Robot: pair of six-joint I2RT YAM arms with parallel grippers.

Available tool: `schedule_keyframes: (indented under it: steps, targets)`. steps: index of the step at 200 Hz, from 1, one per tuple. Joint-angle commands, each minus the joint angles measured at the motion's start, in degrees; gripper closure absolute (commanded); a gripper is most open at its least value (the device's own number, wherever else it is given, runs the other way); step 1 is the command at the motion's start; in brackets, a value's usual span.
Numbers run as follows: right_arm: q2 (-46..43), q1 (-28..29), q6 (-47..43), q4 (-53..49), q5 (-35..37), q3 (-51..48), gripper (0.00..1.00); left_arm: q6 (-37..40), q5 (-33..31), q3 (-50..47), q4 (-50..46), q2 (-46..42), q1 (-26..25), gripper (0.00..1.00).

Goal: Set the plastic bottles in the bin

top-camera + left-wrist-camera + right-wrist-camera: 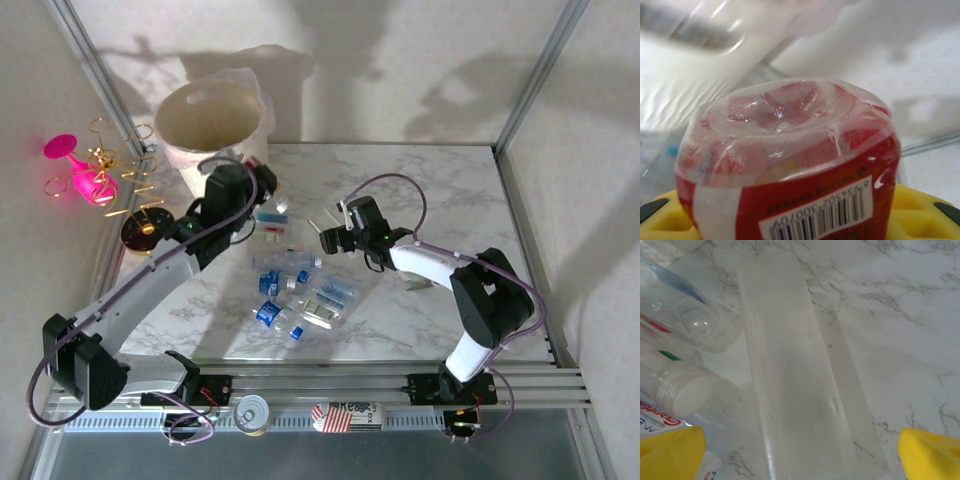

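My left gripper (252, 190) hangs just in front of the cream-white bin (210, 122), shut on a red-labelled plastic bottle (790, 165). In the left wrist view the bottle's clear base faces the camera between my yellow fingers (920, 205), with the bin's liner (695, 65) blurred behind it. Several clear bottles with blue labels and caps (295, 290) lie heaped at the table's middle. My right gripper (328, 240) stands open just right of the heap, low over the marble. In the right wrist view a white-capped bottle (682, 390) and a clear bottle (690, 320) lie left of my open gripper (800, 452).
A long translucent plastic strip (795, 380) lies on the marble between the right fingers. A pink glass (75, 165) and gold wire pieces sit left of the bin, by a dark round object (145, 228). A tin can (250, 412) rests on the front rail.
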Motion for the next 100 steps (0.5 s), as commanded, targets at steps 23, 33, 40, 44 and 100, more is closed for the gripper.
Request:
schedule_keyframes:
  steps: [23, 33, 40, 44, 100]
  targets:
    - [-2.52, -0.14, 0.01, 0.02, -2.77, 0.86, 0.01, 12.51, -0.14, 17.57, 2.25, 9.43, 2.77, 0.59]
    - [-2.97, -0.14, 0.02, -0.14, -2.81, 0.57, 0.01, 14.32, -0.8, 21.56, 0.79, 11.93, 3.47, 0.59]
    - [-3.38, -0.15, 0.12, -0.19, -2.76, 0.35, 0.01, 15.4, -1.06, 23.78, 0.27, 13.35, 4.03, 0.59]
    - [-3.6, -0.15, 0.08, -0.25, -2.74, 0.11, 0.01, 15.92, -1.25, 25.0, -0.04, 14.11, 4.56, 0.59]
    - [-6.38, -0.15, 1.23, -0.25, -1.7, -2.7, 0.01, 19.14, -1.35, 41.31, -6.56, 24.13, 13.75, 0.58]
